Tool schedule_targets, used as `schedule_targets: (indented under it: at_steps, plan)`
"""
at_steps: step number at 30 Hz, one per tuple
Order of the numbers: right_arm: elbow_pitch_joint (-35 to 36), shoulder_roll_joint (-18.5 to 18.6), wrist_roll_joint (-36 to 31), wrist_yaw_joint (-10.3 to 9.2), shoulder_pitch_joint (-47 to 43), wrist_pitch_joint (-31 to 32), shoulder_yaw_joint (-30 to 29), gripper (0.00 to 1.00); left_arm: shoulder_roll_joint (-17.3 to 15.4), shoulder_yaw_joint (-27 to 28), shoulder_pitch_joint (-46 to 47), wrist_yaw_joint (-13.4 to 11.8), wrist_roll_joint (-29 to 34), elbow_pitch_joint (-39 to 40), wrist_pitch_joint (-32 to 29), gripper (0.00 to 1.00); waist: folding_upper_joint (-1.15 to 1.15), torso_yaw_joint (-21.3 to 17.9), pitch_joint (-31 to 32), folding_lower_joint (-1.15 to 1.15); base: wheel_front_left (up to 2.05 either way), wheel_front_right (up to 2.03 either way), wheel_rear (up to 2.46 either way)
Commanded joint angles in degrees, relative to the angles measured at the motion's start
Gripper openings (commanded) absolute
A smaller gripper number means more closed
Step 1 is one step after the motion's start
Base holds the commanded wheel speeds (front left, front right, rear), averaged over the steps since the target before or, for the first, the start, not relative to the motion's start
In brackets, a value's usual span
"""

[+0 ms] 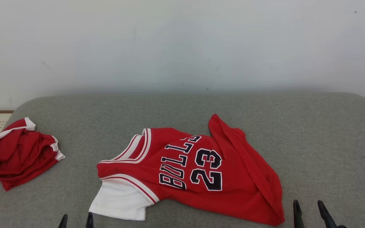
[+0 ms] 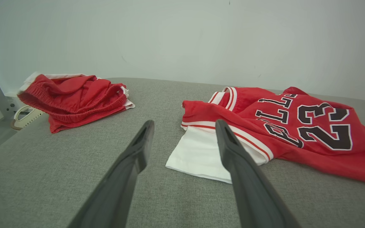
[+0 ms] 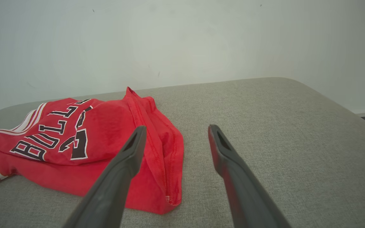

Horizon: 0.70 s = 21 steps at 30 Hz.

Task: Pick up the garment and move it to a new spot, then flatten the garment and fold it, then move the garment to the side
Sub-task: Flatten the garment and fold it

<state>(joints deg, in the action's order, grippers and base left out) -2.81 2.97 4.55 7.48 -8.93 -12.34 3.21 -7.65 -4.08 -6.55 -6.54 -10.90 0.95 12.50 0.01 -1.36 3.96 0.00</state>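
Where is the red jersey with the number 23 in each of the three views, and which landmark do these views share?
Head view: the red jersey lies in the middle, in the lower half.
Left wrist view: the red jersey lies on the right side, at mid height.
Right wrist view: the red jersey lies on the left side, in the lower half.
Shared landmark: the black lettering on its front.

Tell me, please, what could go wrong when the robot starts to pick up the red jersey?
1. The white sleeve sticks out from the jersey near the open left tool; a pinch there may catch only one layer.
2. The jersey's right edge is folded over near the open right tool; lifting there may keep it bunched.
3. The red shorts lie on the left; the jersey could land on them.
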Motion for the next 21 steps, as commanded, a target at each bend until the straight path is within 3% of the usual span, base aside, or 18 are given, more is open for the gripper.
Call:
schedule_targets:
  at_steps: [1, 10, 21]
  plan:
    - [-0.3, -0.1, -0.1, 0.03, -0.1, 0.3, 0.2, 1.0, -0.1, 0.1, 0.7, 0.6, -0.5, -0.5, -0.2, 1.0, -0.01, 0.0, -0.1, 0.0, 0.0, 0.0, 0.0]
    - [-5.3, 3.5, 1.2, 0.03, 3.3, 4.3, 6.1, 1.0, -0.3, -1.3, 4.7, 4.0, -3.6, -9.0, -1.9, 1.0, -0.01, -1.5, -1.3, 0.0, 0.0, 0.0, 0.0]
    - [-17.1, 6.7, 3.2, 0.03, 9.6, 5.8, 12.4, 1.0, -2.5, -1.2, 13.0, 8.5, -5.9, -26.0, 0.3, 1.0, -0.01, -3.5, -3.1, 0.0, 0.0, 0.0, 0.0]
